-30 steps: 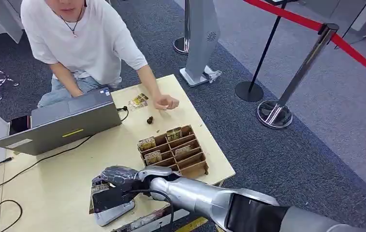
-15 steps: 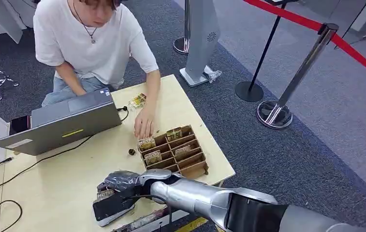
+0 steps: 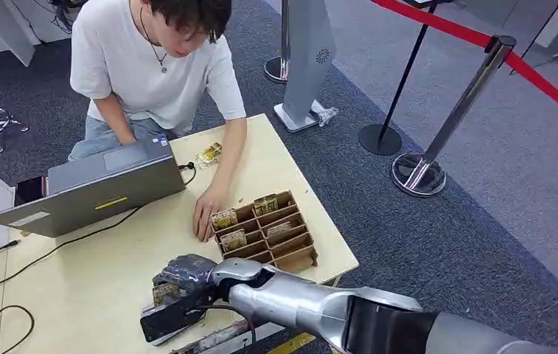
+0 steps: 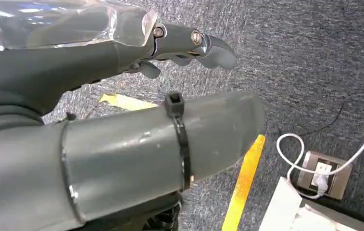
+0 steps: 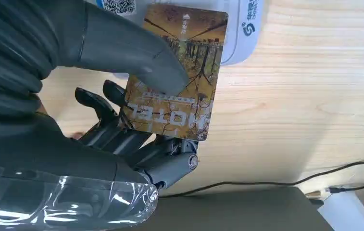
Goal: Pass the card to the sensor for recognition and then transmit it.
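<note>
Holding card [image 5: 177, 72] flat over sensor [image 3: 175, 319] so it reads | right hand [image 3: 181, 277] pinches card | left hand [image 4: 189, 45] hangs curled, holding nothing

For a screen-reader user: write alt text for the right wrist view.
The right robot hand pinches a brown-and-gold hotel key card between thumb and fingers, one end over a white rounded card sensor. The sensor lies on a pale wooden table, with a black cable along its edge.

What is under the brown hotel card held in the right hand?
Under the brown hotel card pinched by the right hand lie the white reader device and the light wooden table. The card and thumb cover most of the reader's top.
</note>
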You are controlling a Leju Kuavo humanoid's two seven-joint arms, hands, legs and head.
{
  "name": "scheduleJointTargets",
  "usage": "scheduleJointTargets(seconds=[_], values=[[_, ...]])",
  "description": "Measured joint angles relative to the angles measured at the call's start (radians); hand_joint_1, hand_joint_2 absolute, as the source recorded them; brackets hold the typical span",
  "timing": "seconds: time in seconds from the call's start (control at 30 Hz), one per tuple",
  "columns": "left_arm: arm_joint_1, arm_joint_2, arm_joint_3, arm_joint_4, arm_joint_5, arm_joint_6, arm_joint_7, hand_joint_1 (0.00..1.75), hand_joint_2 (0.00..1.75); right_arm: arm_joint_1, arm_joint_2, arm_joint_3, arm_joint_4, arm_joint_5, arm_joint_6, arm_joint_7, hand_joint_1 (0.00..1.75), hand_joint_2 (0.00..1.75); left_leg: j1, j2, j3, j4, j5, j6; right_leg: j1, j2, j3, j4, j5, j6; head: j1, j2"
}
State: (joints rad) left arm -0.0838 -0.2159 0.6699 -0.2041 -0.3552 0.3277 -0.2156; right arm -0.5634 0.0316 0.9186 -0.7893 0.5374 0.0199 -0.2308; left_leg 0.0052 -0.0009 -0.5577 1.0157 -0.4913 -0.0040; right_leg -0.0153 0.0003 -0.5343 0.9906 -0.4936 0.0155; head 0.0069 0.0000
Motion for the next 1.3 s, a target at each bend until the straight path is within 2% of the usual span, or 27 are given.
scheduleJointTargets(seconds=[0.83, 1.3], values=[[-0.004, 0.001, -0.006, 0.000, -0.004, 0.005, 0.002, 0.00, 0.00, -0.017, 0.014, 0.082, 0.035, 0.200, -0.073, 0.085, 1.75, 1.75, 0.000, 0.000, 0.001, 0.000, 0.000, 0.000, 0.000, 0.000, 0.000, 0.000, 0.000, 0.000, 0.000, 0.000], [-0.006, 0.003, -0.026, 0.000, -0.019, 0.000, 0.005, 0.00, 0.00, 0.001, 0.015, 0.097, 0.044, 0.223, -0.114, 0.113, 1.75, 1.75, 0.000, 0.000, 0.001, 0.000, 0.000, 0.000, 0.000, 0.000, 0.000, 0.000, 0.000, 0.000, 0.000, 0.000]])
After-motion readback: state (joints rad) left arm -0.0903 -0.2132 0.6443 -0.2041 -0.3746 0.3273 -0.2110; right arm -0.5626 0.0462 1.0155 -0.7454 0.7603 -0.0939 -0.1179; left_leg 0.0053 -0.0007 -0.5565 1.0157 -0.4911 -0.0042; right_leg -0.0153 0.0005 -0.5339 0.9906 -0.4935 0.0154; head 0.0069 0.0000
